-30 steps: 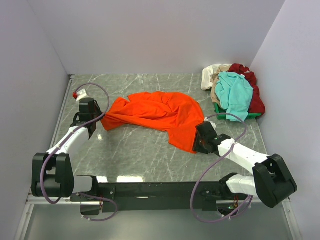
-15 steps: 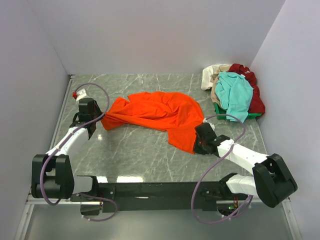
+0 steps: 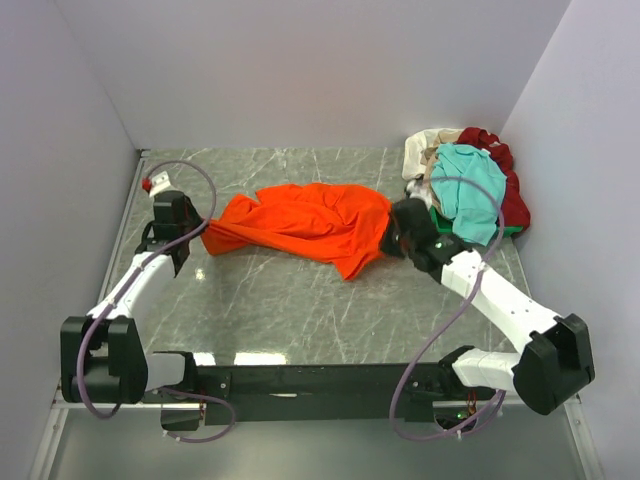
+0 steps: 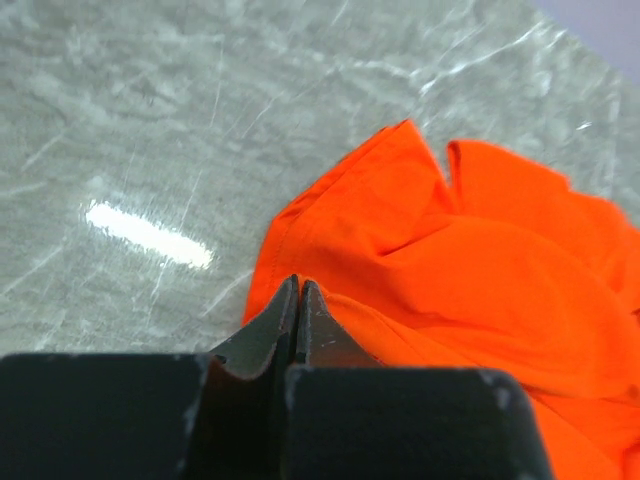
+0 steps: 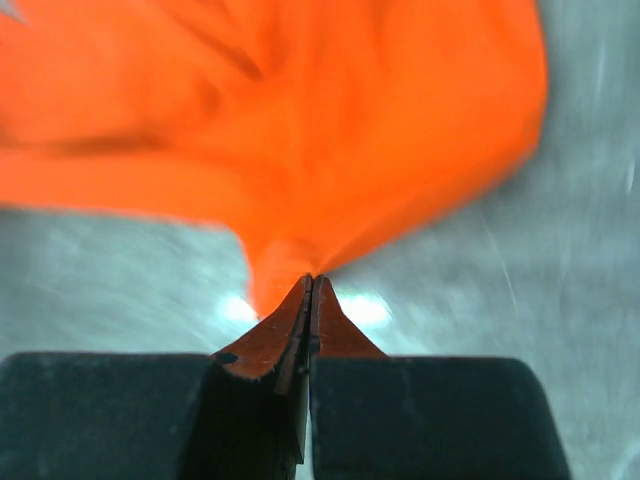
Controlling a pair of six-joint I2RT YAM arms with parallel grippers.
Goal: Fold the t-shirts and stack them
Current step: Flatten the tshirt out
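Note:
The bright orange t-shirt [image 3: 300,222] lies crumpled across the middle of the marble table. My left gripper [image 3: 190,238] is shut on its left edge, and the cloth [image 4: 440,260] shows pinched at the closed tips [image 4: 298,285]. My right gripper [image 3: 392,238] is shut on the shirt's right edge and holds it lifted, the cloth [image 5: 290,130] hanging from the closed tips [image 5: 309,282], blurred by motion. A pile of other t-shirts sits at the back right: teal [image 3: 470,188] on top, dark red [image 3: 508,190] and cream [image 3: 425,150] under it.
The pile rests on a green tray [image 3: 440,222] by the right wall. White walls close in the table at the left, back and right. The bare marble [image 3: 280,300] lies between the shirt and the arm bases.
My right gripper has pulled the shirt's right edge back and up, away from the near side, towards the pile. The shirt's lower flap has drawn in. My left gripper has risen slightly.

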